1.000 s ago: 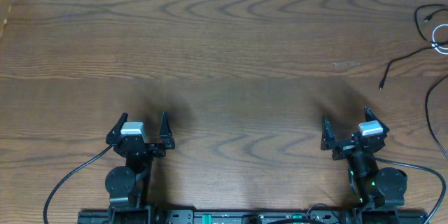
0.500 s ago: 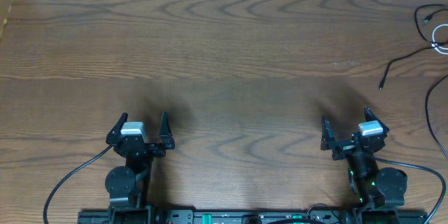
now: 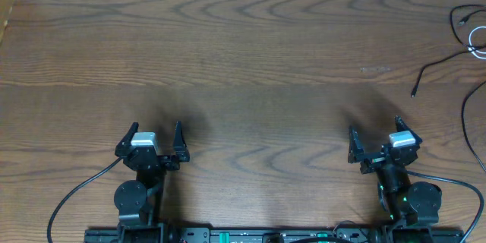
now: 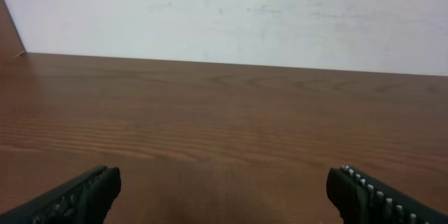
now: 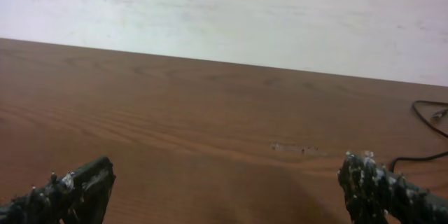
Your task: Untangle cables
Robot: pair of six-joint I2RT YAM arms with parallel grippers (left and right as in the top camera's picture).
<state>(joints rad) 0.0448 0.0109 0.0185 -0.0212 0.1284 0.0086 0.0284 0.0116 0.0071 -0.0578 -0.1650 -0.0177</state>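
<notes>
Your left hand (image 3: 157,127) and right hand (image 3: 374,127) gape empty. The cables (image 3: 434,64) lie at the far right edge of the desk (image 3: 243,45), seemingly running off-view; reach blindly and you may tighten the tangle.

So the desk (image 3: 243,45) is a dark brown wood-grain top, with long wavy grain running left to right, and its far edge butts up against a white wall (image 4: 280,7). Pretty much everything loose sits in the far right corner. A thin black cable (image 3: 434,64) snakes in from the right edge and ends in a small plug (image 3: 414,92) lying flat on the wood. A bit of white cable (image 3: 476,43) loops just beyond it, right at the edge. There's a small pale scuff (image 3: 374,69) left of that. Along the near edge, a thick black wire (image 3: 76,196) curves across the near left corner.
</notes>
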